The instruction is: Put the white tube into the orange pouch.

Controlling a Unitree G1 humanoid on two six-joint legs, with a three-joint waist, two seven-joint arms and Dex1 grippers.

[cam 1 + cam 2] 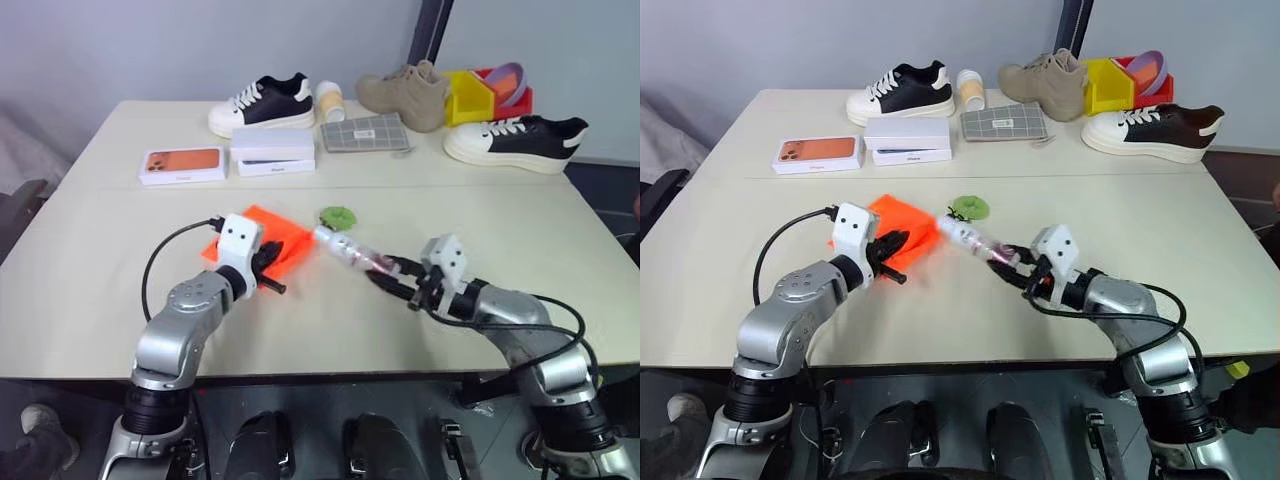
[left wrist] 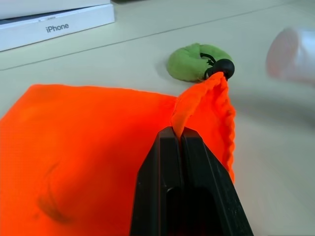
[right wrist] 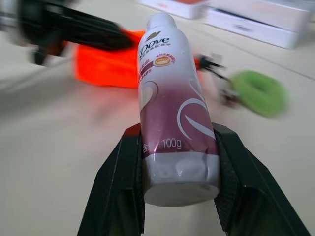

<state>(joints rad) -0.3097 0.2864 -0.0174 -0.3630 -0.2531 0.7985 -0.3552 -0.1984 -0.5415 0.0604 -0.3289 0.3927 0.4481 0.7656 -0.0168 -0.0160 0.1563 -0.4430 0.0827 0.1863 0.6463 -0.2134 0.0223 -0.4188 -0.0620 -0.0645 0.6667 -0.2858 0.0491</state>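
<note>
We note the left gripper (image 2: 179, 140) with its two black fingers pressed tight together, pinching a fold at the rim of the bright orange thin-fabric pouch (image 1: 268, 237). The pouch lies flat on the pale beige table (image 1: 330, 320), its pinched edge lifted slightly, a dark cord stopper at the top of that raised rim.

We note the right gripper (image 3: 179, 162) clamped on the crimped end of the white plastic tube with a dark pink label (image 3: 170, 98); one black finger sits on each side of it. The tube is off the table and points cap-first toward the pouch, its cap near the pouch's edge but apart from it.

Just beyond the pouch lies a flat round green disc (image 1: 338, 216), close to the pouch rim.

At the far side of the table we see a white phone box with an orange picture (image 1: 182, 165), two stacked white boxes (image 1: 272, 152), a grey checked wallet (image 1: 365, 133), a cream-and-tan cup (image 1: 330, 100), two black-and-white sneakers (image 1: 262, 104), a tan suede shoe (image 1: 408, 93), and yellow and red bins (image 1: 470, 97).
</note>
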